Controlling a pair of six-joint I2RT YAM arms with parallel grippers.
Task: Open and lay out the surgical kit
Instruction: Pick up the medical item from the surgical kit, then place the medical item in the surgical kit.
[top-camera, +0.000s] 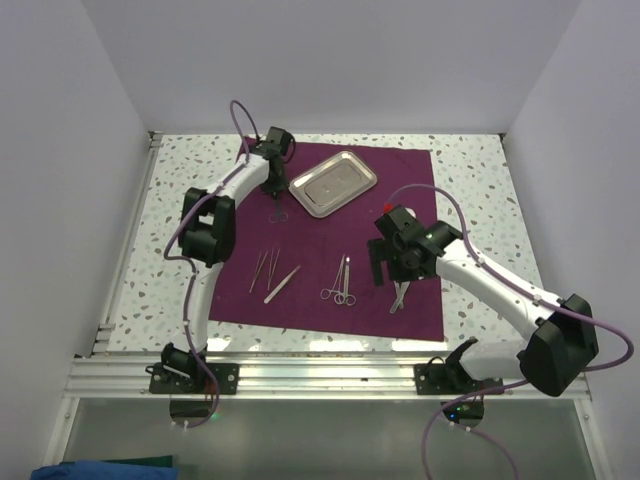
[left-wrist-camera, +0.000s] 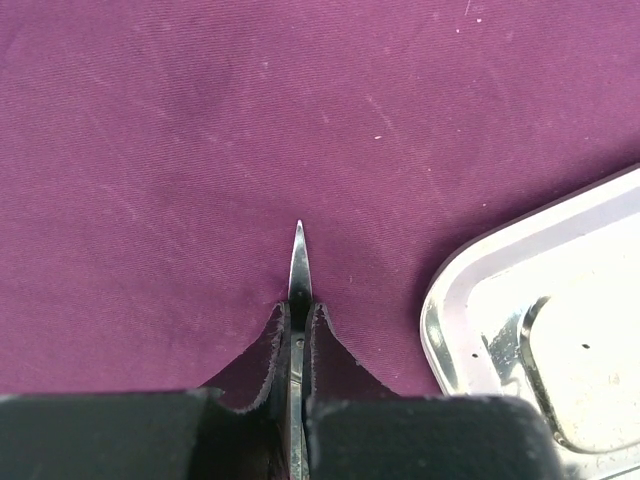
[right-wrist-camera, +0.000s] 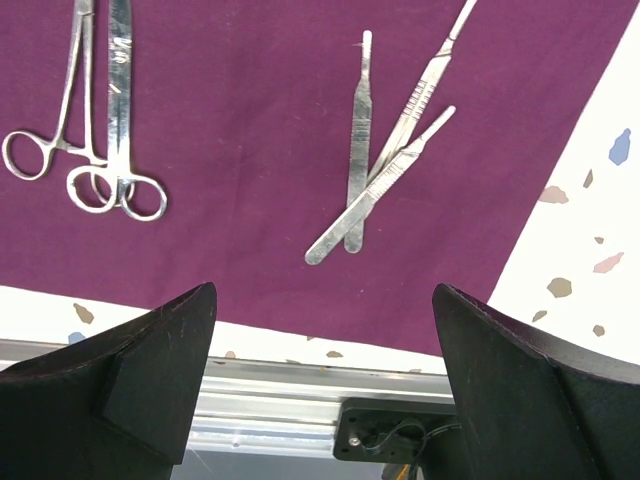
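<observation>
Clenching left gripper on pointed steel instrument, toward far-left corner of maroon wrap, just beside tray. Best keeping tip level, clearing tray rim before releasing. Holding right gripper spread, empty, near scalpels.

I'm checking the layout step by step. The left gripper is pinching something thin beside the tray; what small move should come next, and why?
Probably a short straight lift. The left gripper is shut on a thin pointed instrument, its tip low over the cloth and close to the tray; rising first should keep it from snagging either before it is carried off.
</observation>
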